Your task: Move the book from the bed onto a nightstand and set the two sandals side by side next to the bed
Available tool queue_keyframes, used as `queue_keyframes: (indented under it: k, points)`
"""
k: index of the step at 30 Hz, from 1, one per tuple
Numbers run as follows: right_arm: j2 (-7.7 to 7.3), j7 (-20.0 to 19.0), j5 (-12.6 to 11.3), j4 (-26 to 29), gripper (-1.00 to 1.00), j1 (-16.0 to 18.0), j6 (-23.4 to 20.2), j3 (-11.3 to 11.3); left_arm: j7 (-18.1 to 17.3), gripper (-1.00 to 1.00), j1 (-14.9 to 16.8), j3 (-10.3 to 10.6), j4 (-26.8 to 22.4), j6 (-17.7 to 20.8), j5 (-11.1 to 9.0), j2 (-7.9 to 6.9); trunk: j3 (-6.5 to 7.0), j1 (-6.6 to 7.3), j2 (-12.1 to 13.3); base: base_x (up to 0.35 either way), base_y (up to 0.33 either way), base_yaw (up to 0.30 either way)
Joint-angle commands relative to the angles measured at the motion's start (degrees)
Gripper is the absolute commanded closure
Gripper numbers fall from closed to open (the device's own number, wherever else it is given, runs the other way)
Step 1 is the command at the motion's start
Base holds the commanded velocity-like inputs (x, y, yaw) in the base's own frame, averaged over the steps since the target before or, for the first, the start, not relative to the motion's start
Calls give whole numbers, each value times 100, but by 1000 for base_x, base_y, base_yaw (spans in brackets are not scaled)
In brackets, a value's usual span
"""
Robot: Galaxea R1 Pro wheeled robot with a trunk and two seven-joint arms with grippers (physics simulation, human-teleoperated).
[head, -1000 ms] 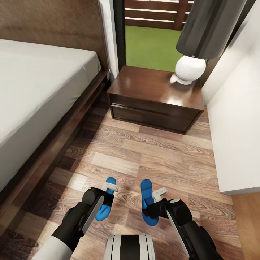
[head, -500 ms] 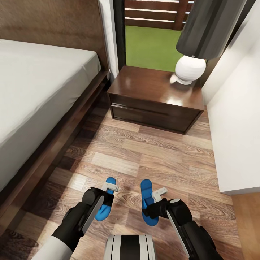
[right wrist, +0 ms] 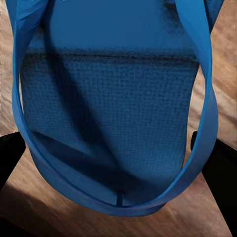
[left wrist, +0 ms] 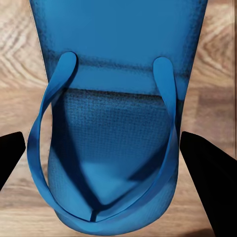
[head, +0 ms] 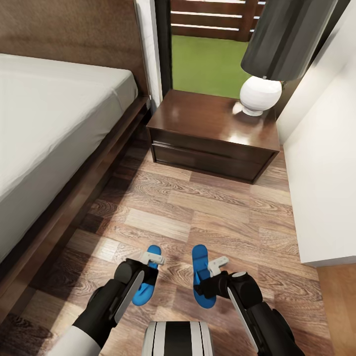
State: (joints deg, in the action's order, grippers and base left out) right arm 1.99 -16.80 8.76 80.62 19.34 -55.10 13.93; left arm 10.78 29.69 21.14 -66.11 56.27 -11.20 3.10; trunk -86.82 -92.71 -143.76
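Bed: off-white mattress in dark frame, along the left.
Floor: wood planks, bare between nightstand and sandals.
Nightstand: against far wall, carrying lamp.
Left sandal: held in left gripper; wrist view shows thong strap.
Right sandal: parallel, just beside.
Left gripper: fingers spread, holding sandal.
Right gripper: fingers apart, flanking sole.

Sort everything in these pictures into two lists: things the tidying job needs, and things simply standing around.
Job: left sandal, right sandal, bed, nightstand, left gripper, right gripper.

Standing around: lamp, wood-plank floor, white wall.
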Motion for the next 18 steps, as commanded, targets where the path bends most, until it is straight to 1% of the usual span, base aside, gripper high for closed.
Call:
queue_keyframes:
  k: [1,18]
  points:
    - [7,-42,58,4,100,4,-16,-5,55,100,-5,12,-3,20,-50,6,-3,1,-1,0,0,0]
    - [29,-24,47,-2,100,8,-1,-14,47,100,-33,30,1,17,-49,32,-3,1,-1,0,0,0]
